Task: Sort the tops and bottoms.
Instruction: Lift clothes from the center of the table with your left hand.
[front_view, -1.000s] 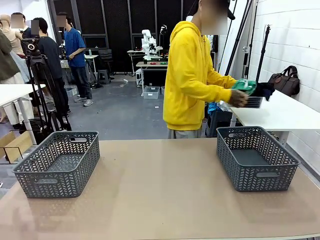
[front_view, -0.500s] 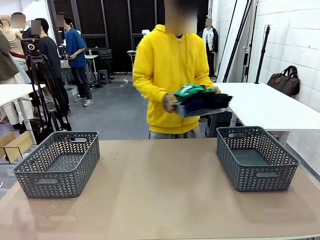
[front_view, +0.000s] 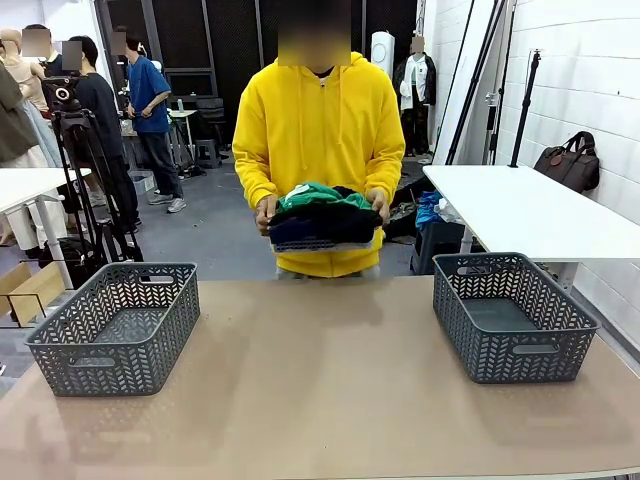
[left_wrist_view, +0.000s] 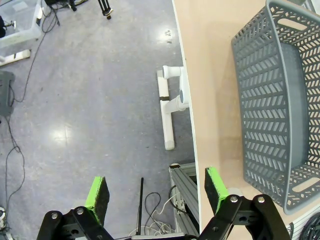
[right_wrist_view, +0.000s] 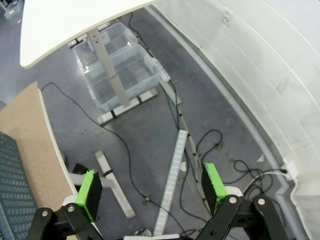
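Tops and bottoms (front_view: 325, 214): one heap, bright green garment (front_view: 316, 194) over dark ones, in a small tray (front_view: 303, 243) held by the person (front_view: 320, 120) at 12 o'clock, above the table's (front_view: 320, 390) far edge. Left basket (front_view: 115, 325) at 10 o'clock and right basket (front_view: 512, 318) at 2 o'clock sit near the side edges, with bare tabletop between. Left gripper (left_wrist_view: 156, 189) spread wide, gripping nothing, over floor off the table's edge. Right gripper (right_wrist_view: 151, 189) likewise, over cabled floor.
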